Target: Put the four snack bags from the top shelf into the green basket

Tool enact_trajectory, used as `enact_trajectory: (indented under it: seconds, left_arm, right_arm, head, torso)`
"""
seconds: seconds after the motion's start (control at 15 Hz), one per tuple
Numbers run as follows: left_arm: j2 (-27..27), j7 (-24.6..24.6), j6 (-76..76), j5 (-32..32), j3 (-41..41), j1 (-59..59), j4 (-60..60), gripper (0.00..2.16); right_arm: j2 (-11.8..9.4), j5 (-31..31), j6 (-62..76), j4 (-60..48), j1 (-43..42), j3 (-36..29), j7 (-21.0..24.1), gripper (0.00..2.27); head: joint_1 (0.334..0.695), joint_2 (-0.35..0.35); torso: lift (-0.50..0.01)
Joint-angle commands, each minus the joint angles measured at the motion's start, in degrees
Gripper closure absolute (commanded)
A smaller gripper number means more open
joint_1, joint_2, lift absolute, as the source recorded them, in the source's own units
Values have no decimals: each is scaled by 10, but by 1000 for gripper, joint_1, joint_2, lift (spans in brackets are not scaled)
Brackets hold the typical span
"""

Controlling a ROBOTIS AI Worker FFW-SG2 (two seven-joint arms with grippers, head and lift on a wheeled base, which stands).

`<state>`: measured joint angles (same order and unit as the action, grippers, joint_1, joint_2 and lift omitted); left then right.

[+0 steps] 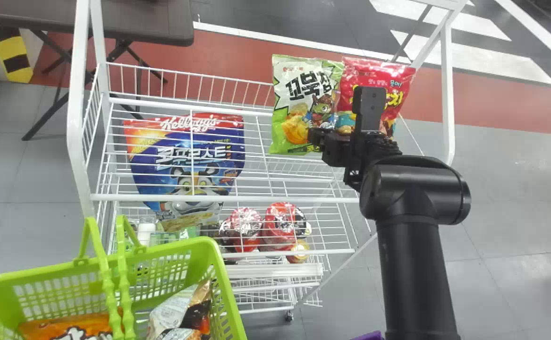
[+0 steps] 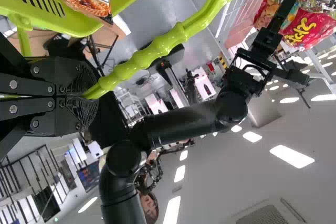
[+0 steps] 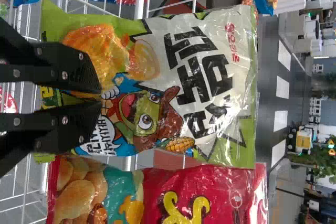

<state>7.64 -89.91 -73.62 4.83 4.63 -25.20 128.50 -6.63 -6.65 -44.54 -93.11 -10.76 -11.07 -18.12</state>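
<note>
Top shelf (image 1: 256,199), right side: green bag (image 1: 299,94) and red bag (image 1: 400,87), faces up toward the head camera, side by side, the green overlapping the red's near edge. Orange bag (image 1: 67,327) and silver-brown bag (image 1: 178,311) lie in the basket (image 1: 209,248), so two down, two to go by my count. Left hand (image 2: 90,97) clamped on the basket's handle (image 2: 157,48). Right hand (image 3: 100,99) at the green bag's lower front, fingers nearly together and closing; I read it as not yet a pinch. Cannot tell whether the bag's base bears on the wire. Handling, judged: light, plump with air, slick crinkly film, brittle chips beneath. The bite would be low and on the bulge, so the top may flop or swing the bag round; slack film near a seam would spare the chips, but such a hold should serve if squeezed no harder than needed. Next wants the grip closed, then a straight lift clear of the wire and of the red bag, which could be dragged or tipped, then a level carry to the basket, over its rim, and a low release.
</note>
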Motion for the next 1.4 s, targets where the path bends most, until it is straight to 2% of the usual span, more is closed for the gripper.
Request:
enact_trajectory:
  seconds: [0.0,0.13,0.2,0.27,0.33,0.4,0.73,0.87,0.93,1.2,1.33]
  left_arm:
    - [0,-7,0,0,4,-2,1,2148]
    - [1,-7,0,0,6,-2,1,2148]
    - [1,-7,0,0,6,-2,1,2148]
    - [1,-7,0,0,6,-2,1,2148]
    - [1,-7,0,0,7,-1,1,2148]
    - [1,-7,0,0,7,1,1,2148]
    - [2,-7,0,0,7,3,0,2148]
    - [2,-7,0,-1,8,3,-1,2148]
    - [2,-7,0,-3,7,3,-2,2148]
    - [2,-7,9,-3,12,-7,-2,2148]
    - [2,-7,12,-1,19,-13,-2,2148]
  right_arm:
    - [0,8,-3,-17,8,-4,-4,2246]
    - [0,13,-17,-30,15,-8,-11,2240]
    - [0,26,-24,-42,21,-10,-11,1885]
    - [1,41,-20,-55,31,-15,-11,1187]
    - [1,50,-22,-69,40,-17,-11,242]
    - [1,50,-22,-77,44,-16,-11,-1]
    - [1,48,-22,-72,14,-19,-4,43]
    - [4,41,-20,-32,-16,-18,-4,49]
    - [12,36,-15,-8,-33,-19,-4,53]
    - [25,-11,27,89,-81,-11,5,53]
    - [26,-21,29,116,-98,-3,11,127]
  head:
    - [695,-350]
    - [695,-350]
    - [695,-350]
    - [695,-350]
    - [695,-350]
    - [695,-350]
    - [695,-350]
    - [695,-350]
    - [695,-350]
    - [695,-346]
    - [695,-340]
  torso:
    - [-6]
    - [-6]
    - [-6]
    - [-6]
    - [-6]
    - [-6]
    - [-6]
    - [-6]
    - [-6]
    - [-6]
    - [-6]
